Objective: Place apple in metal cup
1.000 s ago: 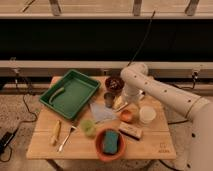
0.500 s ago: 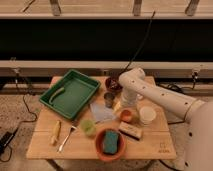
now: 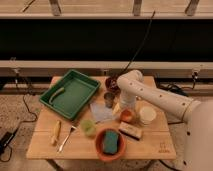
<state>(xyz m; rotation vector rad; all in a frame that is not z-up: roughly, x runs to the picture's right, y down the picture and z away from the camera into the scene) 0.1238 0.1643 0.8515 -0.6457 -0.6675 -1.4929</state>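
Observation:
The apple [image 3: 126, 116] is a small orange-red fruit on the wooden table [image 3: 160, 142], right of centre. The metal cup [image 3: 109, 98] is a small dark grey cylinder standing upright just left of and behind the apple. My gripper [image 3: 125, 107] hangs from the white arm [image 3: 150, 95] and points down directly over the apple, at or just above its top. The gripper's tip is partly merged with the apple in the camera view.
A green tray [image 3: 70, 92] sits at the back left. A translucent green cup [image 3: 89, 128], a white cup [image 3: 147, 115], an orange bowl [image 3: 100, 150] with a green sponge, a wooden block [image 3: 131, 131], a dark bowl [image 3: 114, 85] and a fork [image 3: 67, 137] surround the spot.
The arm has shifted slightly left and lowered, bringing the gripper down onto the apple's position. The objects on the table have not moved.

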